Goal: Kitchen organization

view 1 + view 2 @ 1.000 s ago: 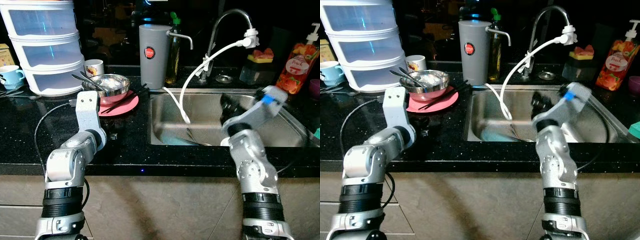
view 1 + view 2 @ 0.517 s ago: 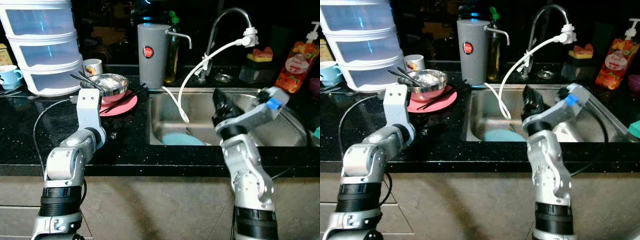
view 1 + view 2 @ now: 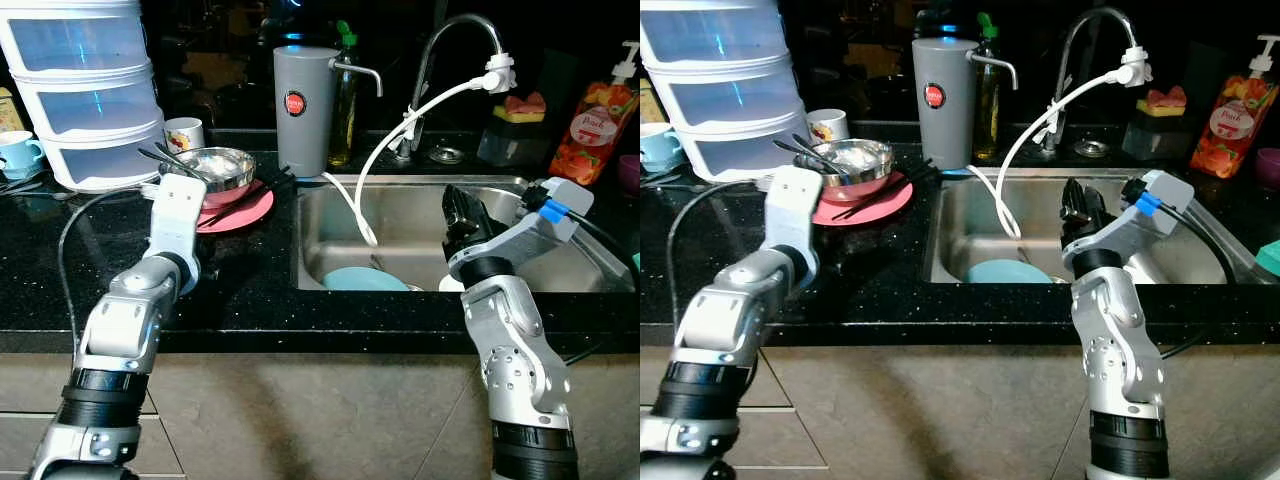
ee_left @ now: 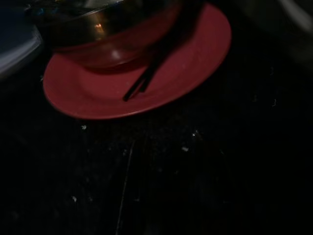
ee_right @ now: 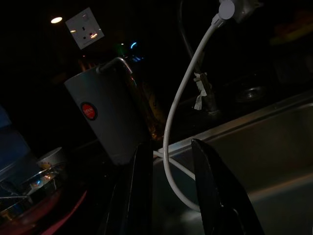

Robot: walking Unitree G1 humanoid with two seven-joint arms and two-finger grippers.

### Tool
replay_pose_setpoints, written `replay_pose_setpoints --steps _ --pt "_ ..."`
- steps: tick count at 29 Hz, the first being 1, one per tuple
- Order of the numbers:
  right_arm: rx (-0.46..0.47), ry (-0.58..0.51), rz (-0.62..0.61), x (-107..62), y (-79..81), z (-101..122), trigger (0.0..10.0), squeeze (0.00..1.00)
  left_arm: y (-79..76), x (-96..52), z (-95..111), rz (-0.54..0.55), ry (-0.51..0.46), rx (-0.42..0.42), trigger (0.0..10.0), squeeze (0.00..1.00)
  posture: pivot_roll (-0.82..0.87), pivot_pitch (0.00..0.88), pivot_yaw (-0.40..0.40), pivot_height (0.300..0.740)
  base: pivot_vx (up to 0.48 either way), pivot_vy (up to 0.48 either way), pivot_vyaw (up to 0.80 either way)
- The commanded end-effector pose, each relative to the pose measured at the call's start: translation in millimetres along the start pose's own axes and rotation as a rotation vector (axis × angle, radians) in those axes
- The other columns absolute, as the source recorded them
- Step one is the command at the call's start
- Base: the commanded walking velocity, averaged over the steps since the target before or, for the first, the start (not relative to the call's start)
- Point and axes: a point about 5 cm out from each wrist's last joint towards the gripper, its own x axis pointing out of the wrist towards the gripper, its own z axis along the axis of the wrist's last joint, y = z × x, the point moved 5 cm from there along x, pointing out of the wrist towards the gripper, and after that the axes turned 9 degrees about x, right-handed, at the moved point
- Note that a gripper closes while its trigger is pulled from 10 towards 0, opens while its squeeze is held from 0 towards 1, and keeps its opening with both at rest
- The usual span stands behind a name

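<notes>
While right gripper (image 5: 168, 191) hangs spread above sink (image 3: 420, 186); left's fingers unseen.

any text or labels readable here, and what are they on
Soap bottle: a label word that looks like "Peach", not certain.
Grey canister: round red badge with white lettering, too small to read.
White mug: a printed design, too blurred to read.
Nothing else legible.

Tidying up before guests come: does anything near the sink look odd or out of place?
Yes. A white hose taped to the tap dangles loosely into the sink, and black chopsticks lie askew across the red plate under the steel bowl.
</notes>
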Motion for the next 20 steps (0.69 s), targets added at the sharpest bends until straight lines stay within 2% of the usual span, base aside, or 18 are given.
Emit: replay_pose_setpoints --steps 1,2,3,4,6,9,10,12,13,15,16,17,20 --pt "-0.019 -0.014 -0.001 1.0 0.7 5.5 10.0 0.00 -3.0 5.0 -2.5 -0.024 -0.001 0.119 10.0 0.00 0.08 0.117 -0.020 0.740 0.000 0.000 0.00" --pt "-0.023 -0.021 -0.001 2.0 0.9 8.2 10.0 0.00 -4.0 11.0 -2.7 -0.047 -0.007 0.220 10.0 0.00 0.09 0.122 -0.021 0.740 0.000 0.000 0.00" --pt "-0.023 -0.021 -0.001 2.0 0.9 8.2 10.0 0.00 -4.0 11.0 -2.7 -0.047 -0.007 0.220 10.0 0.00 0.09 0.122 -0.021 0.740 0.000 0.000 0.00" --pt "-0.026 -0.028 0.004 2.0 2.7 10.7 10.0 0.00 -3.0 14.5 -3.3 -0.056 -0.008 0.287 10.0 0.00 0.09 0.123 -0.022 0.740 0.000 0.000 0.00" --pt "-0.027 -0.033 0.008 2.1 4.0 12.5 10.0 0.00 -2.7 18.1 -3.4 -0.069 -0.011 0.352 10.0 0.00 0.09 0.123 -0.022 0.740 0.000 0.000 0.00" --pt "-0.027 -0.042 0.015 2.1 6.6 14.9 10.0 0.00 -1.4 24.2 -3.1 -0.091 -0.025 0.523 10.0 0.00 0.09 0.128 -0.013 0.740 0.000 0.000 0.00" --pt "-0.028 -0.044 0.016 2.0 7.5 15.6 10.0 0.00 -0.9 25.0 -2.2 -0.097 -0.034 0.572 10.0 0.47 0.09 0.133 -0.010 0.740 0.000 0.000 0.00" --pt "-0.028 -0.046 0.017 1.5 8.4 16.1 10.0 0.00 -0.6 24.9 -1.5 -0.102 -0.040 0.598 10.0 0.47 0.09 0.136 -0.009 0.740 0.000 0.000 0.00" --pt "-0.027 -0.048 0.017 1.4 8.8 17.4 10.0 0.00 -2.0 25.4 0.0 -0.117 -0.049 0.620 10.0 1.00 0.09 0.146 -0.009 0.740 0.000 0.000 0.00" --pt "-0.025 -0.048 0.016 1.2 9.0 19.0 10.0 0.00 -2.9 28.4 0.8 -0.135 -0.060 0.676 10.0 1.00 0.09 0.165 -0.011 0.740 0.000 0.000 0.00" --pt "-0.025 -0.048 0.016 1.2 9.0 19.0 10.0 0.00 -2.9 28.4 0.8 -0.135 -0.060 0.676 10.0 1.00 0.09 0.165 -0.011 0.740 0.000 0.000 0.00" --pt "-0.024 -0.043 0.014 0.2 9.2 18.8 10.0 0.00 -2.7 31.9 -1.8 -0.144 -0.061 0.739 10.0 0.00 0.08 0.186 -0.011 0.740 0.000 0.000 0.00" --pt "-0.023 -0.037 0.012 0.5 9.3 17.6 10.0 0.00 -4.9 34.9 -4.7 -0.159 -0.056 0.770 10.0 0.00 0.08 0.196 -0.012 0.740 0.000 0.000 0.00"
